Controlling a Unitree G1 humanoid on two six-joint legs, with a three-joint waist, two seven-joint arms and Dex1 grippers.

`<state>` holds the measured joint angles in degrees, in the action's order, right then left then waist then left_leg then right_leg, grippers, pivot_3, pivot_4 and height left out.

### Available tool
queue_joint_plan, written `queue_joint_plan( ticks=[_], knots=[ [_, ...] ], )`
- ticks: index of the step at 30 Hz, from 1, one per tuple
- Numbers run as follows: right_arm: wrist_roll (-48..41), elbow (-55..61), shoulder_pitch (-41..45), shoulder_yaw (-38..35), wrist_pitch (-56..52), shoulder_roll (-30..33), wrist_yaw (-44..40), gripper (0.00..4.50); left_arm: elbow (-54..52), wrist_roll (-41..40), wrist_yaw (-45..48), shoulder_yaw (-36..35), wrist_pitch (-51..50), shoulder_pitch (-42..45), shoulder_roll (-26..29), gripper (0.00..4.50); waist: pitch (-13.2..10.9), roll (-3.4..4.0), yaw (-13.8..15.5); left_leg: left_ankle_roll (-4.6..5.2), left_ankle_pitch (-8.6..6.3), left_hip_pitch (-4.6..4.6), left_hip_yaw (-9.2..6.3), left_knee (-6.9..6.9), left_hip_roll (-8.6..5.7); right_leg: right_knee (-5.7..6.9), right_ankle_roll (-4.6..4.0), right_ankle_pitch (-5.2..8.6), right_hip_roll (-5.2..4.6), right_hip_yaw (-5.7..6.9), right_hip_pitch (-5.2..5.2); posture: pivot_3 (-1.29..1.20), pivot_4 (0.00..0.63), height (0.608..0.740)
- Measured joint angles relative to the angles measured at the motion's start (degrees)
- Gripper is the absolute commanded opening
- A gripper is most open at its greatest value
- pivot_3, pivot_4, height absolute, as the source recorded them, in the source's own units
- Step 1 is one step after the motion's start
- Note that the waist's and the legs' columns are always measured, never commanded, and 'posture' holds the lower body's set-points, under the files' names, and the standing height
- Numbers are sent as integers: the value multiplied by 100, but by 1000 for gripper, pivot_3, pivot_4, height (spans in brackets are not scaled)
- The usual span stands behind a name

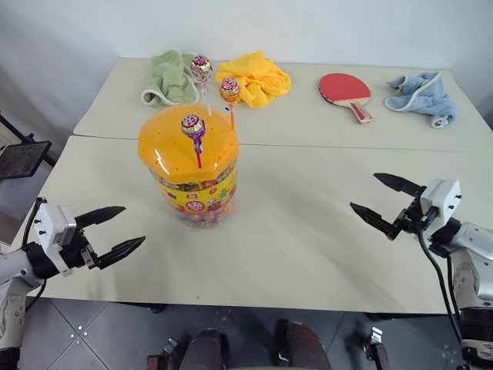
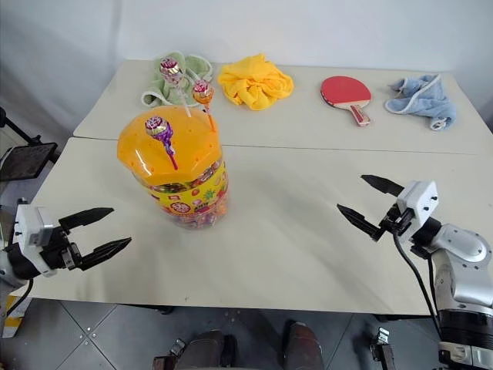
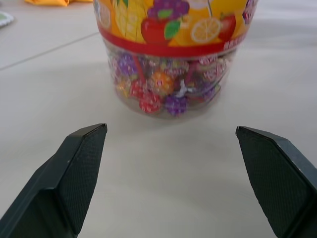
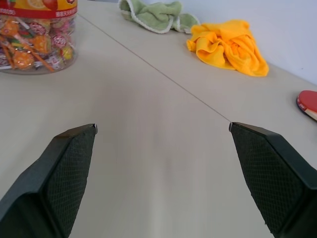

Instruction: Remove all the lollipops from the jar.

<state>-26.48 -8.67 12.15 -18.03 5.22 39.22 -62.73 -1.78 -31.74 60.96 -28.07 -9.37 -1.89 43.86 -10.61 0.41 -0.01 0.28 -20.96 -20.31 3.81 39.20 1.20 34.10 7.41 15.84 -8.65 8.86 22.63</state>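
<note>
Nearest to me, my left gripper [image 1: 114, 230] hung over the near left part of the pale grey bench [image 1: 308, 231], its two black fingers spread wide and clamped on nothing, pointing across toward the jar. My right gripper [image 1: 387, 202] hovered over the near right part of the bench, its fingers likewise wide apart and empty, well clear of everything.

Further in, left of centre, stood the jar [image 1: 194, 196], a wide clear plastic tub with a domed orange lid dotted with small holes and a yellow-red fruit label, with wrapped candies showing through its wall. Three lollipops stood upright in holes in the lid: a purple-pink wrapped one on a magenta stick [image 1: 192, 125] toward the near side, an orange patterned one on an orange stick [image 1: 229, 90] at the far right of the lid, and a purple-pink one on a pale stick [image 1: 201, 66] at the far side.

I judged the task not yet begun: all three lollipops were in the jar, none lay on the bench, and neither gripper was close to a stick.

On the far bench lay a crumpled green cloth [image 1: 167, 77], a bunched yellow cloth [image 1: 256, 77], a red table-tennis bat [image 1: 346, 91] and a pale blue cloth [image 1: 422, 96].
</note>
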Motion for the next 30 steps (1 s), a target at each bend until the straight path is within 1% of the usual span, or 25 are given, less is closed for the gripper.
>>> queue_joint_plan(
  ticks=[2, 3, 7, 8, 11, 13, 15, 17, 19, 20, 22, 23, 25, 27, 30],
  knots=[
    [-21, -19, 11, 1, -2, 7, -106, 4497, 80, -101, -44, -1, -111, 186, -48, 4425, 0, 0, -5, 0, 0, 0, 0, 1, 0, 1, 0, 0, 0, 0, 0, 0, 150, 740],
    [-74, -17, 38, 13, -33, 3, -146, 4497, 86, -279, -88, -21, -280, 295, -67, 4425, 0, 0, -5, 0, 0, 0, 0, 2, 1, 1, 0, 0, 0, -1, 0, 0, 150, 740],
    [-647, 595, 453, 219, -649, -293, -49, 4497, 65, -1363, -437, -472, -1174, 997, -72, 4425, 0, 0, -27, -5, -1, 5, -8, 6, 21, 10, -1, 0, 8, -2, 1, 0, 150, 740],
    [-874, 837, 639, 267, -938, -462, 113, 4497, 66, -1821, -546, -693, -1491, 1207, -71, 4425, 0, -1, -40, -6, -2, 8, -14, 7, 34, 16, -1, -1, 9, -5, 2, 0, 150, 740],
    [-1384, 1497, 1261, 611, -1590, -887, 558, 4497, 31, -2789, -637, -1155, -2061, 1551, -31, 4425, 0, 0, -82, -10, -4, 12, -17, 7, 38, 30, -2, -1, 9, -10, 9, 0, 150, 740],
    [-1639, 1779, 1746, 839, -1975, -1168, 870, 4497, 27, -3152, -656, -1268, -2290, 1701, -29, 4425, 0, 0, -82, -10, -4, 11, -14, 7, 31, 33, -2, 0, 10, -8, 11, 0, 150, 740],
    [-1688, 1816, 2273, 1103, -2318, -1420, 1168, 4497, 29, -3432, -638, -1312, -2491, 1820, -18, 4425, 0, 0, -82, -10, -4, 8, -12, 12, 15, 35, -2, 0, 10, -8, 11, 0, 150, 740],
    [-1587, 1785, 2740, 1404, -2561, -1643, 1447, 4497, 29, -3589, -587, -1337, -2632, 1917, 38, 4425, 0, -1, -75, -11, -4, 6, -9, 13, 12, 39, -3, 0, 9, -7, 12, 0, 150, 740],
    [-1422, 1757, 3057, 1654, -2797, -1737, 1687, 4497, 23, -3635, -534, -1334, -2702, 1966, 104, 4425, 0, -1, -68, -12, -5, 4, -10, 13, 9, 42, -3, 0, 9, -5, 13, 0, 150, 740],
    [-1382, 1742, 3107, 1699, -2853, -1744, 1748, 4497, 23, -3638, -516, -1335, -2715, 1966, 119, 4425, 1, -2, -58, -12, -6, 3, -12, 12, 8, 41, -3, 0, 9, -3, 13, 0, 150, 740],
    [-1233, 1429, 3447, 1817, -3019, -1973, 1920, 4497, 40, -3637, -454, -1329, -2733, 1990, 123, 4425, 0, -2, -78, -12, -7, 0, -6, 13, 5, 41, -3, 0, 8, -5, 17, 0, 150, 740],
    [-1159, 1203, 3771, 1921, -3146, -2190, 2068, 4497, 38, -3636, -388, -1271, -2736, 2035, 122, 4425, 0, -2, -122, -12, -6, 0, -3, 13, 5, 42, -3, 1, 9, -6, 19, 0, 150, 740],
    [-1072, 1076, 4223, 2115, -3295, -2433, 2179, 4497, -7, -3627, -349, -1093, -2736, 2139, 99, 4425, 0, -2, -163, -14, -6, 2, -8, 12, 8, 52, -6, 2, 11, -2, 20, 0, 150, 740],
    [-1043, 1066, 4375, 2196, -3377, -2485, 2191, 4497, -60, -3624, -349, -997, -2730, 2171, 33, 4425, 1, -4, -169, -15, -6, 3, -12, 10, 8, 56, -6, 2, 11, -2, 20, 0, 150, 740],
    [-995, 858, 4376, 2217, -3583, -2507, 2138, 3891, -79, -3617, -379, -907, -2717, 2171, -94, 4500, 3, -12, -167, -14, -8, 0, -13, 10, 5, 54, -6, 2, 9, -1, 20, 0, 150, 740]
  ],
)
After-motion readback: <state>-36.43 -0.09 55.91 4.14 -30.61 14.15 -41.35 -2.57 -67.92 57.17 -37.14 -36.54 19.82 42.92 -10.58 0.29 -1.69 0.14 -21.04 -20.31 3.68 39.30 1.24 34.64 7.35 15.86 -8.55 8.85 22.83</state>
